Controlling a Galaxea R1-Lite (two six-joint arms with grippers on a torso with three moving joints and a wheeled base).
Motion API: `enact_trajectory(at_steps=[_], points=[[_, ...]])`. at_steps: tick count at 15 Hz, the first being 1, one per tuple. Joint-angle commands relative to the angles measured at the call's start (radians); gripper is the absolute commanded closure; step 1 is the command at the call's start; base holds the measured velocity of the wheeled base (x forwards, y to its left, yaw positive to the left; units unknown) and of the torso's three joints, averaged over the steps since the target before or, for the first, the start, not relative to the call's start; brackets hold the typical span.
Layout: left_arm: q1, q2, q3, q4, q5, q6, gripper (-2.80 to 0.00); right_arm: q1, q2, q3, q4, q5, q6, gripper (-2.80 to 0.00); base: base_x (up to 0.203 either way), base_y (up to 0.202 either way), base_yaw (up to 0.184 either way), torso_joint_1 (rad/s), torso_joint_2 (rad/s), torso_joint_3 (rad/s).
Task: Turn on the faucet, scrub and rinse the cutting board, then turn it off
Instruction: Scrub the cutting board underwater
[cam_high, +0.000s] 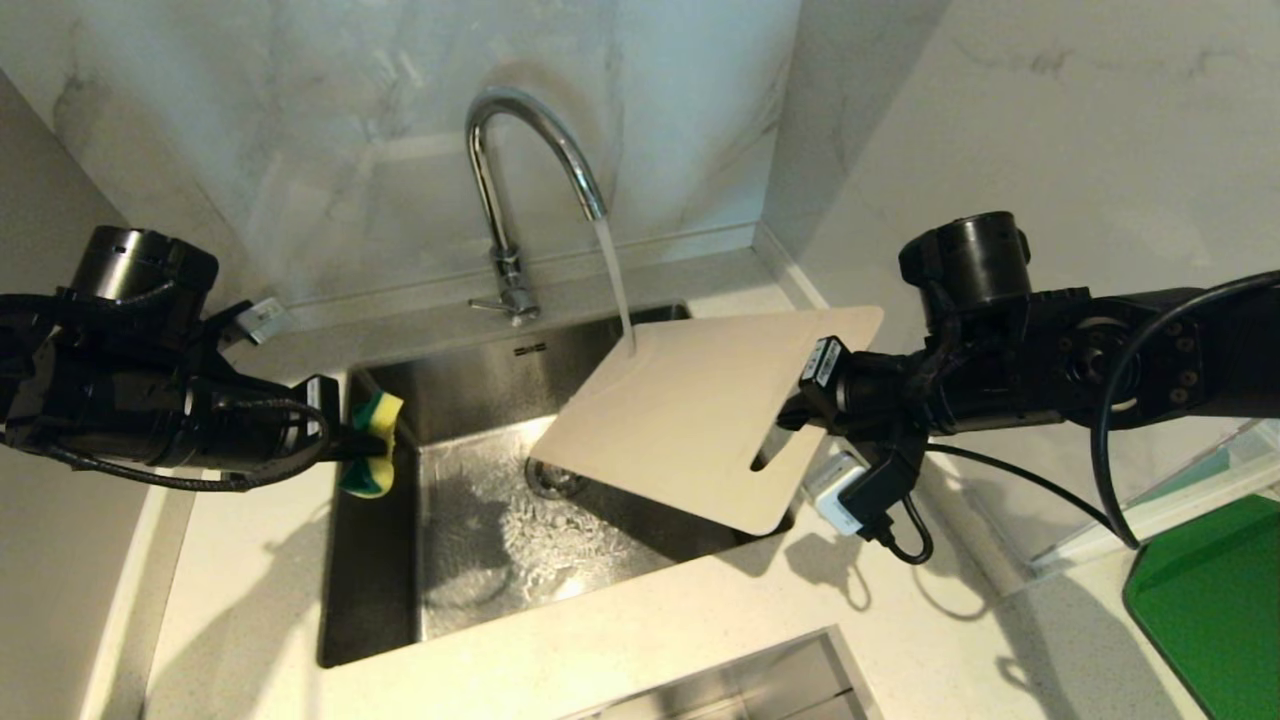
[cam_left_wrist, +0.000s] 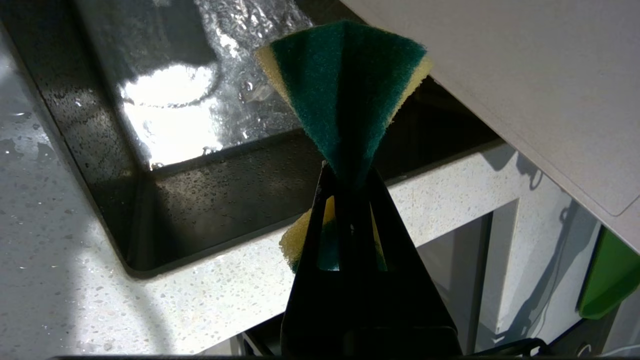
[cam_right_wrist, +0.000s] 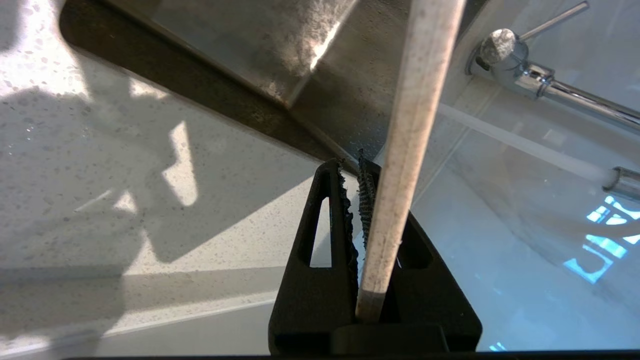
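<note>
- Cutting board (cam_high: 690, 420), a thin cream-white plastic rectangle with rounded corners and a long handle slot, hangs tilted over the steel sink (cam_high: 470, 540), pinched at its slotted end by the right gripper (cam_high: 790, 412).
- Right gripper's black fingers (cam_right_wrist: 345, 220) are pressed onto the board's edge, seen edge-on in the right wrist view (cam_right_wrist: 400, 165).
- Water (cam_high: 615, 285) runs from the tall chrome gooseneck faucet (cam_high: 515, 180) and lands on the board's upper corner; the faucet's small side lever (cam_high: 488, 305) points toward the robot's left.
- Left gripper (cam_high: 345, 440) hovers at the sink's left rim, its jaws squeezed on a yellow sponge with a green scouring face (cam_high: 372, 445), which fans out past the fingertips (cam_left_wrist: 350, 90).
- Sponge and board are apart, with open sink between them.
- Wet sink floor glistens around the drain (cam_high: 555, 480), just below the board's lower edge.
- Speckled white stone counter (cam_high: 240, 600) surrounds the sink; a green mat (cam_high: 1215, 600) lies at the far right.
</note>
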Motion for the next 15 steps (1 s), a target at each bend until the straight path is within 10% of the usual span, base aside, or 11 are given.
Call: enact_trajectory(at_steps=[1,15], points=[[0.006,0.004,0.000,0.002,-0.003,-0.003,0.00,0.004,0.012,-0.007,-0.003,0.002,-0.013,0.00,0.000,0.000,0.000,0.000,0.00,0.000],[-0.006,-0.074,-0.003,0.011,0.001,0.000,0.00,0.121,-0.146,0.156,-0.003,0.006,-0.084,0.00,0.000,0.000,0.000,0.000,0.00,0.000]])
